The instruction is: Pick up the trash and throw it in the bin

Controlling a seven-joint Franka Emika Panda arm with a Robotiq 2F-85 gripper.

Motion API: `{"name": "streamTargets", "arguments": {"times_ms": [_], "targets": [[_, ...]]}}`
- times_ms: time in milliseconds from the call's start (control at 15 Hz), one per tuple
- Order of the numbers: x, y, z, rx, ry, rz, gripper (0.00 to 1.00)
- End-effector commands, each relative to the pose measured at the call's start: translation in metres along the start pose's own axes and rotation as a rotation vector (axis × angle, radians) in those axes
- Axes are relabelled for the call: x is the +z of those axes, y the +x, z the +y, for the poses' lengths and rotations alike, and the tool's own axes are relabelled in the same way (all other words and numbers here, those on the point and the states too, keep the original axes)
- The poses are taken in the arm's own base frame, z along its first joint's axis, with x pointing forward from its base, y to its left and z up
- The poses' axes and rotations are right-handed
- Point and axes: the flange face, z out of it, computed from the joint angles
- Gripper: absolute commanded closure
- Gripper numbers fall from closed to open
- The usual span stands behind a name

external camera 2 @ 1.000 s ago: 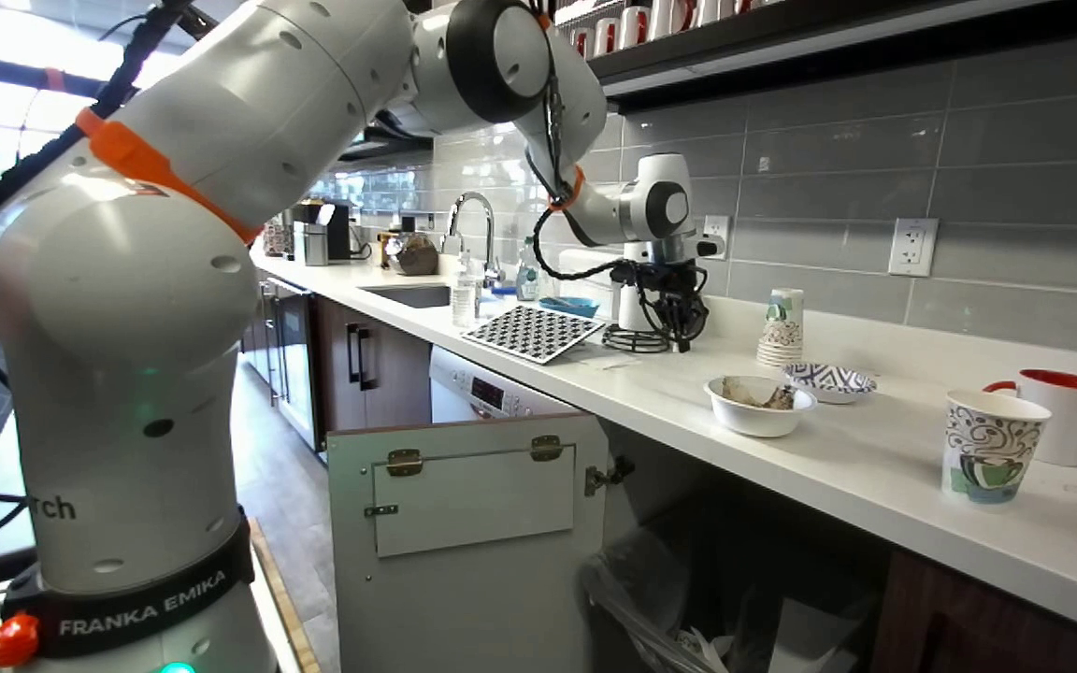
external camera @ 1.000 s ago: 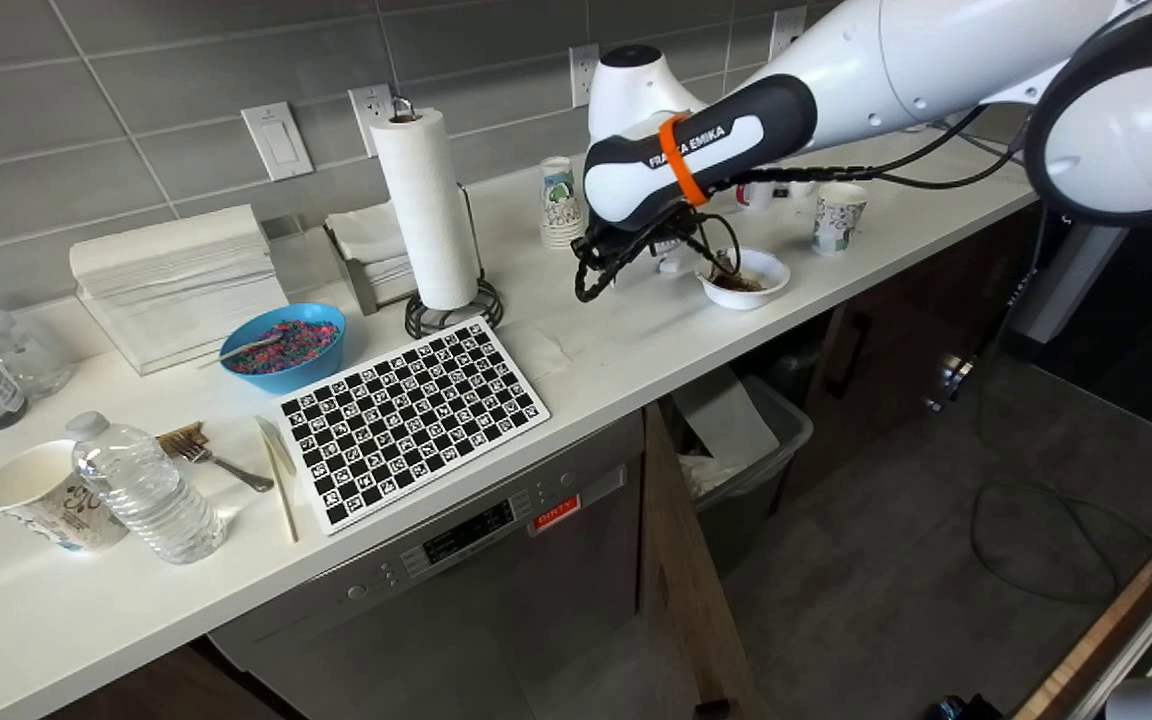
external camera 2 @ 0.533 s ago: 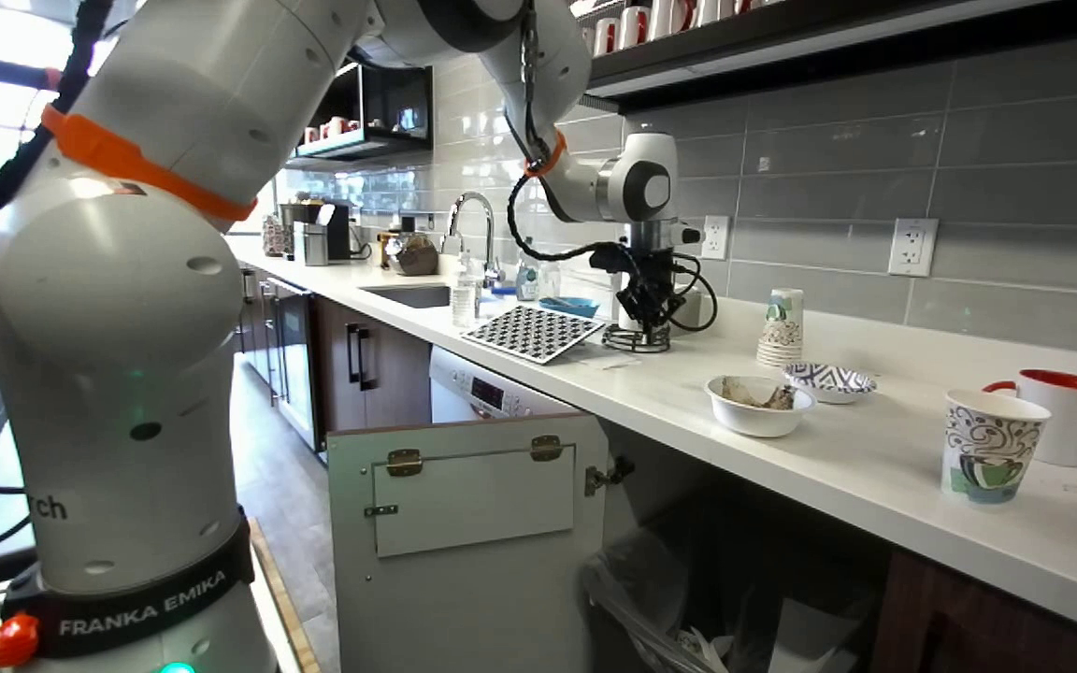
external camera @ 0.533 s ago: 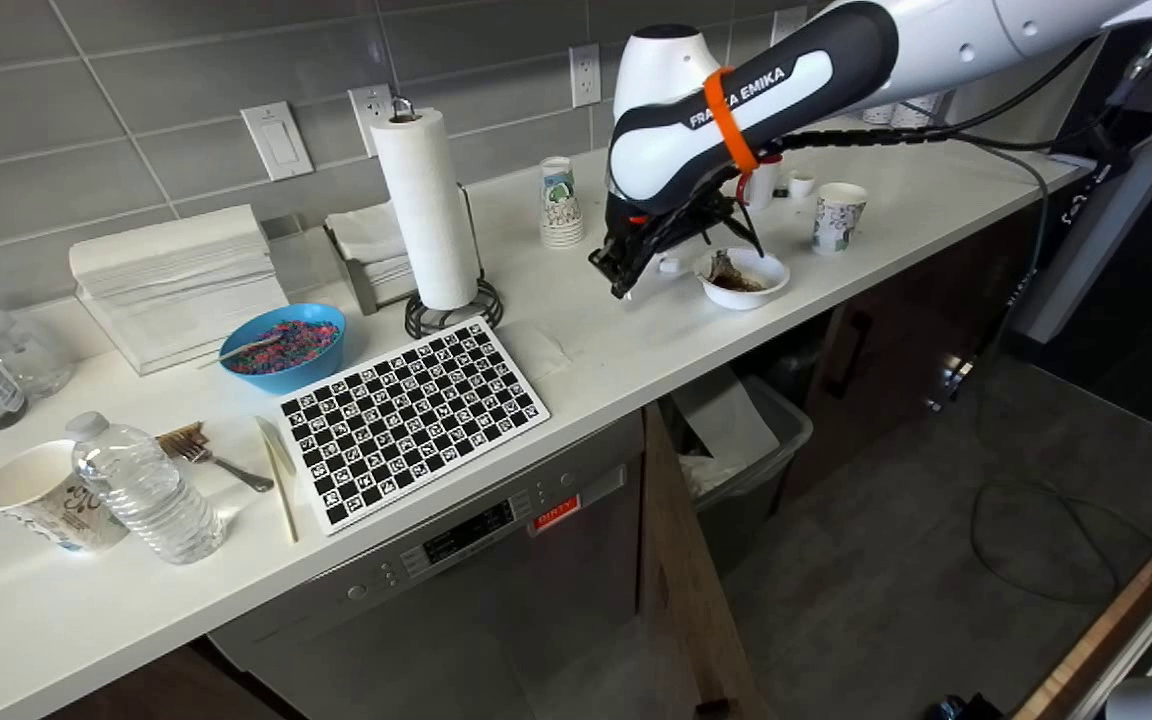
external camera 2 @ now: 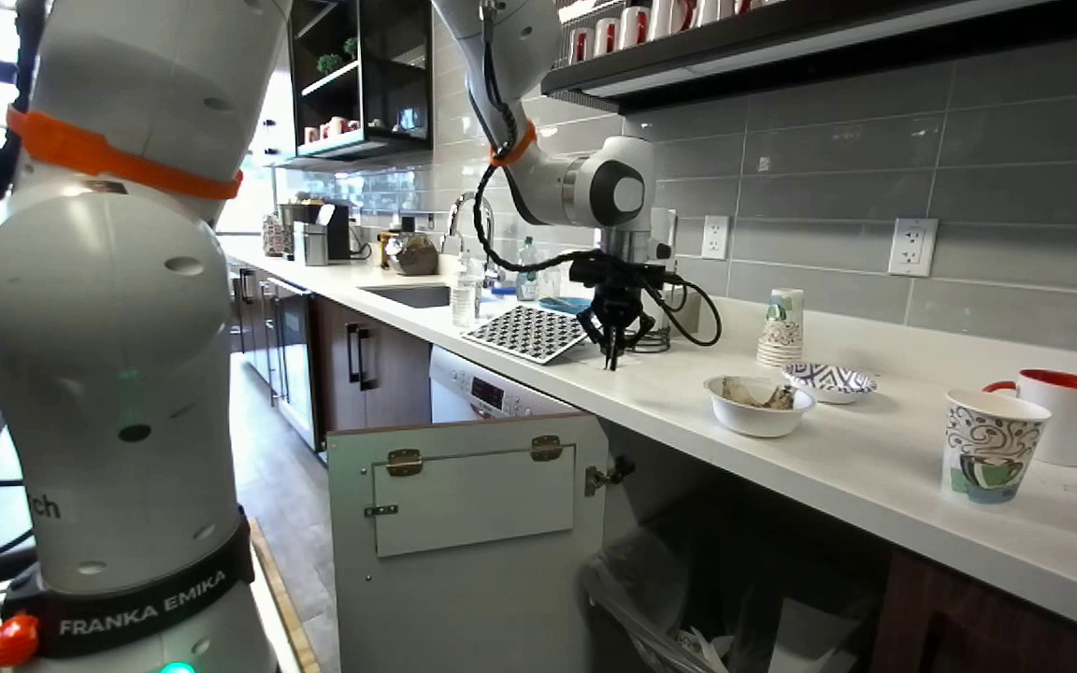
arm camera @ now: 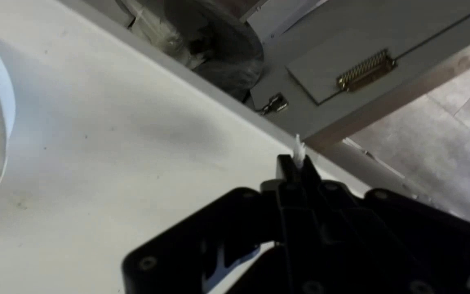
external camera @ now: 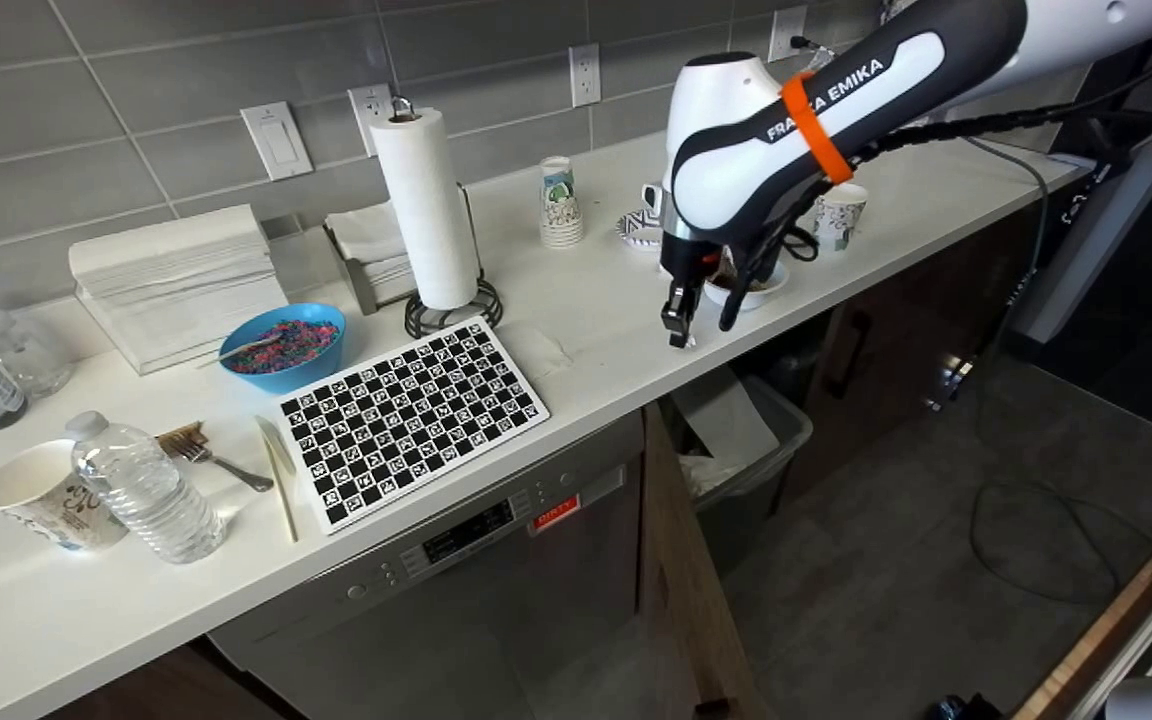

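Observation:
My gripper [arm camera: 299, 163] is shut on a small white piece of trash [arm camera: 299, 149] whose frayed tip sticks out between the fingertips in the wrist view. A bit of white also shows at the fingertips in an exterior view [external camera: 689, 343]. The gripper points down above the white counter near its front edge; it shows in both exterior views, here too [external camera 2: 611, 360]. The light-grey bin [external camera: 798, 432] with a pale liner stands below the counter, inside the open cabinet. The bin's clear liner also shows in an exterior view [external camera 2: 627, 608] and in the wrist view [arm camera: 239, 67].
A white bowl [external camera 2: 753, 421] with food remains stands right by the gripper. The cabinet door [external camera 2: 473, 523] stands open beside the bin. A patterned bowl [external camera 2: 828, 379], stacked cups [external camera 2: 781, 327], a paper cup [external camera 2: 992, 449], a checkered board [external camera: 416, 420] and a paper towel roll [external camera: 428, 210] are on the counter.
The arm has swung away from the wall, and the gripper has moved to the counter's front edge above the bin side. Its fingers now point more straight down.

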Motion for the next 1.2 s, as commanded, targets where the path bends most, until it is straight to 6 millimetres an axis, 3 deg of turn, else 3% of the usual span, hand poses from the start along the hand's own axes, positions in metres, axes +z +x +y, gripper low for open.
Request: {"name": "streamTargets", "arguments": {"times_ms": [0, 600, 1133], "targets": [[0.017, -0.047, -0.009, -0.059, 0.043, -0.065, 0.99], [0.077, -0.14, -0.021, 0.095, 0.156, -0.17, 0.99], [0.138, -0.171, 0.004, 0.372, -0.067, 0.11, 0.99]]}}
